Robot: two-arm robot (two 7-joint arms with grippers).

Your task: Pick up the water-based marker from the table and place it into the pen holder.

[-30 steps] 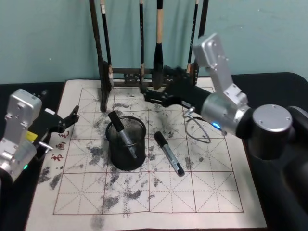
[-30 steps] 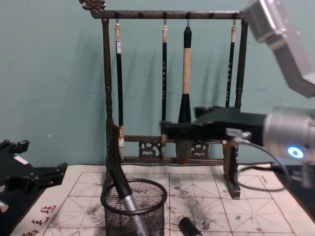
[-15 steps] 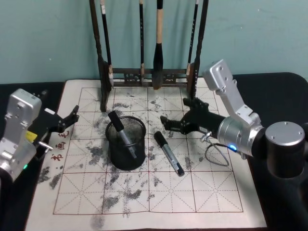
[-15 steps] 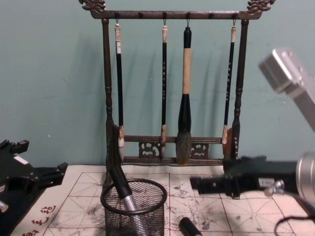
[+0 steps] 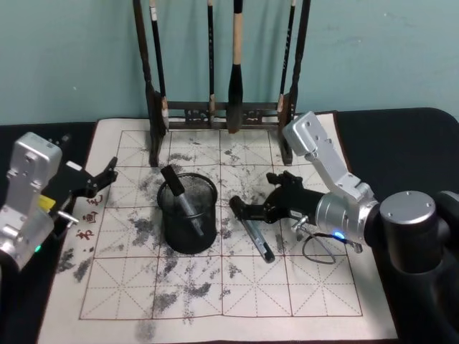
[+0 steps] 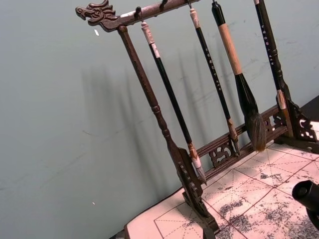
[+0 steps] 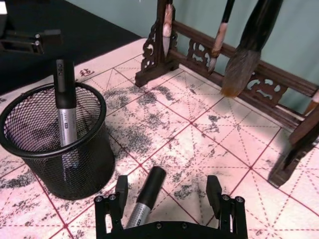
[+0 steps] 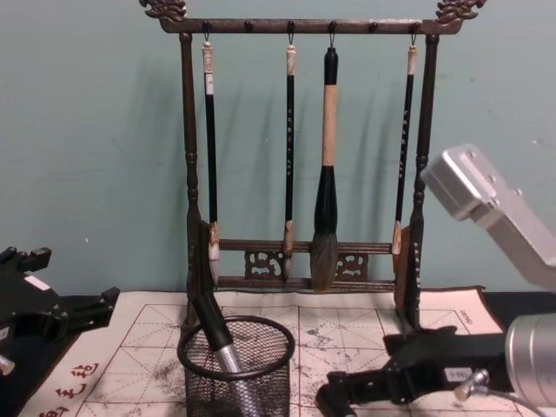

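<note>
The right tool (image 5: 257, 198) had dropped from in front of the brush rack (image 5: 215, 109) to low over the desk (image 5: 409, 125). Its jaws were spread wide and empty. The pen holder (image 5: 176, 233) stood just beside it. The water-based marker (image 7: 144, 196) lay between its fingers, nearer the holder-side one, so a grasp looked close. The left tool (image 5: 100, 179) idled well apart, open.

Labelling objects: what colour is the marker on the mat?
The marker has a black cap, silver barrel; best in right wrist view.
</note>
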